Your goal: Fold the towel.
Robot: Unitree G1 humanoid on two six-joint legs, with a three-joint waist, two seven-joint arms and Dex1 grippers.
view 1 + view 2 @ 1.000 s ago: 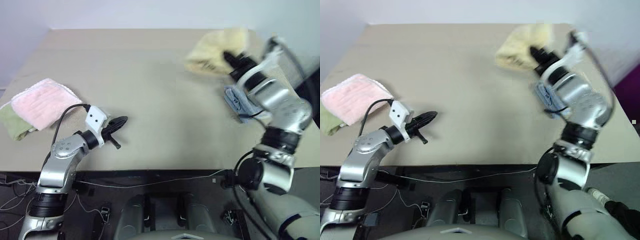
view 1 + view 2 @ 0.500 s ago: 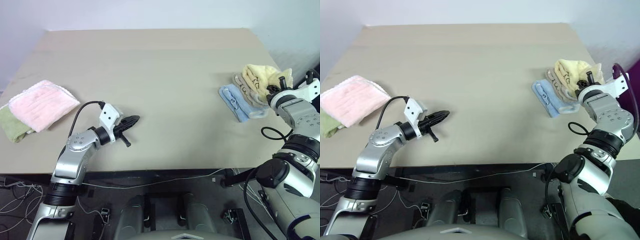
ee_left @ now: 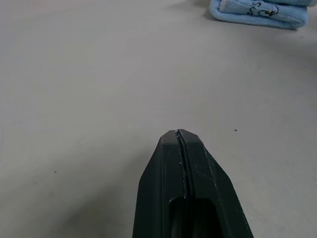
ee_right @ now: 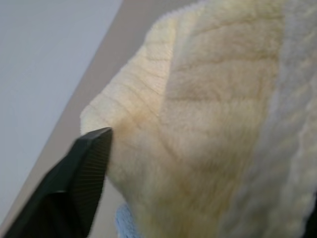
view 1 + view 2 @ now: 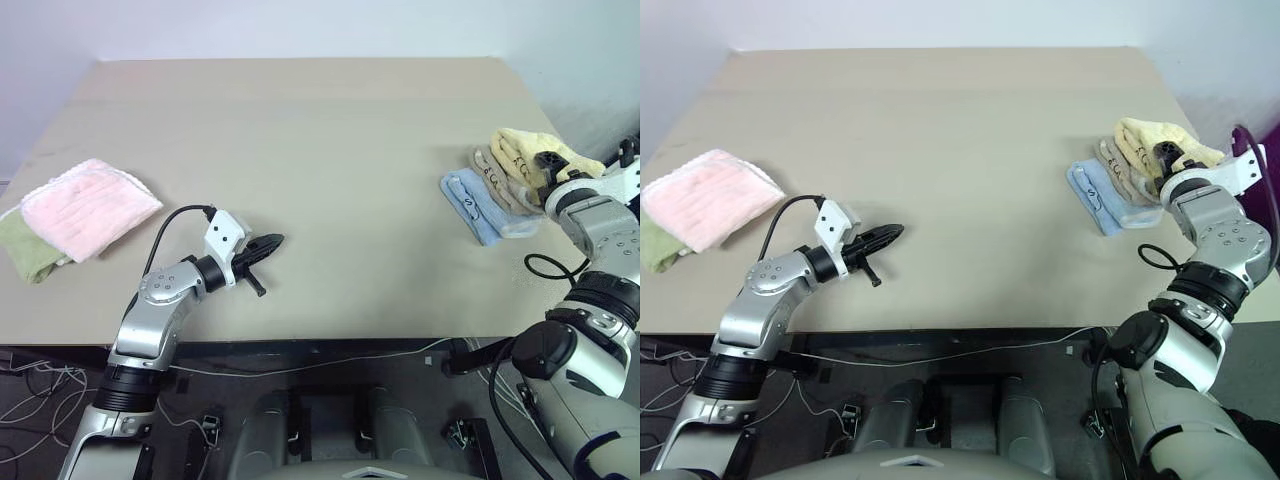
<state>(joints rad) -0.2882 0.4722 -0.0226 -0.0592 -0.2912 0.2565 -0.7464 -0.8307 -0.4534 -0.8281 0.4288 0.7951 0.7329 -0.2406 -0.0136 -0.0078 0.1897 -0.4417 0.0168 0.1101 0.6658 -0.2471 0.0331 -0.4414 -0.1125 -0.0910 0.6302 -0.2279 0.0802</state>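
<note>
Right wrist view — towel [image 4: 213,124] probably between spread fingers [image 4: 79,183].

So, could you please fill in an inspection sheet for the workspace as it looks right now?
Surface: beige table, bare across the middle.
Job's things: pale yellow towel, folded, atop the stack at the table's right edge.
Clutter: beige towel and light blue towel in that same stack; pink towel over a green cloth at the left edge.
Grippers: left claw shut, holding nothing, over the open table left of centre; right claw at the yellow towel, with one finger beside the cloth.
Cables: black cable looping from the left wrist; loose wires under the table.
Surroundings: pale wall behind the table.
</note>
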